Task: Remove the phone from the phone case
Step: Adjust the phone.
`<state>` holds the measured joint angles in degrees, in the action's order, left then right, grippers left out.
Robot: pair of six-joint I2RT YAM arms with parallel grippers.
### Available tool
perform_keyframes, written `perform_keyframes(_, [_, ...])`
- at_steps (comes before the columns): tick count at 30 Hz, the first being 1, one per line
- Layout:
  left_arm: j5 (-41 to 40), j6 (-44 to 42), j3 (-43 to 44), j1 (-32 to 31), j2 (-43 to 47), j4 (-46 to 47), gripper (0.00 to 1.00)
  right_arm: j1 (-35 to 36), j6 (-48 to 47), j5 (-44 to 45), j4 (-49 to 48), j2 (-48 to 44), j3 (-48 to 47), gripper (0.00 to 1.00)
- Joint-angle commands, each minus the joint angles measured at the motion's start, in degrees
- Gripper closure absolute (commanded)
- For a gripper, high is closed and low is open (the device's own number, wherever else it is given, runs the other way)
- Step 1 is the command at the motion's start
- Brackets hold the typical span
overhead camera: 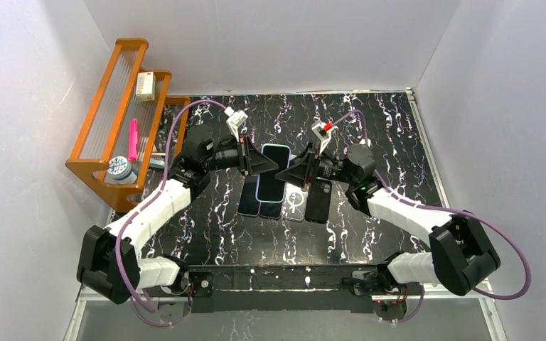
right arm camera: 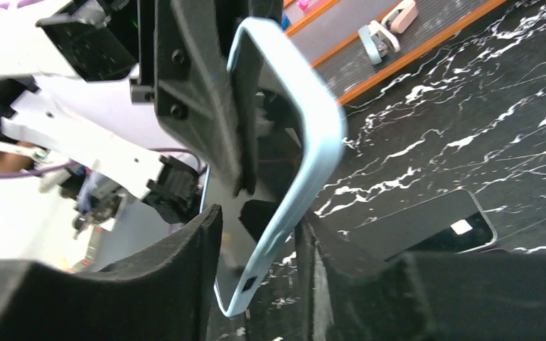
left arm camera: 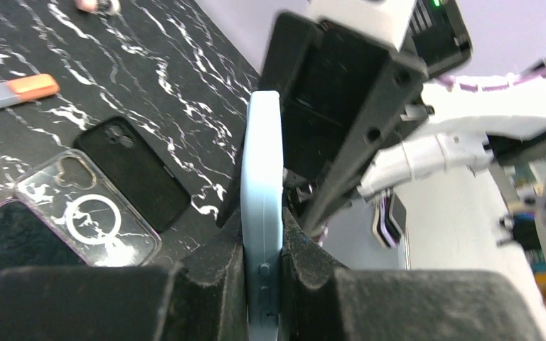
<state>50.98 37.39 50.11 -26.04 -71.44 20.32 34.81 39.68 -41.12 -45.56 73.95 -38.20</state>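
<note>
**A:** Two grippers on one case [left arm camera: 261,206], and that is the worry. It hangs above the table [overhead camera: 370,128], between the arms, with the phone [overhead camera: 277,155] not yet out of it.

**B:** What fails first, do you think?

**A:** The left gripper [left arm camera: 261,284] is clamped hard on one long edge, right at the side buttons, with a pad on each face. If the right side peels the rim while that pinch also squeezes the phone, nothing comes out and the case may twist or slip. If the phone does pop free with nobody holding it, it drops onto the dark phones and clear case lying below.

**B:** And the right gripper [right arm camera: 256,234]?

**A:** Its fingers [right arm camera: 206,234] bracket the other long edge of the case. They are not pressed onto it, merely straddling it.

**B:** Pose?

**A:** Both arms reach forward and inward, elbows out. The wrists are turned so the grippers face each other nose to nose over the middle of the table, each filling the other's camera.
</note>
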Motion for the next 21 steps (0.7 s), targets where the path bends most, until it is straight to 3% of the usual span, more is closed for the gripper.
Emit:
perform_keyframes(1, [-6.8,6.9,0.1,0.2,2.9,3.7,1.0,0.5,-8.9,0.8,-1.3,-1.9,1.8,0.44])
perform_keyframes(4, [-7.8,8.9,-0.4,0.3,3.1,6.5,1.0,0.5,-12.0,-0.8,-0.4,-2.3,3.1,0.33])
perform_keyframes(7, [-8.7,8.7,-0.6,0.3,3.2,7.1,1.0,0.5,-16.1,-2.3,2.5,-3.0,3.6,0.29])
perform_keyframes(21, [-4.8,8.7,-1.6,0.3,3.1,11.2,1.0,0.4,-24.3,-6.7,3.4,-7.0,6.2,0.31])
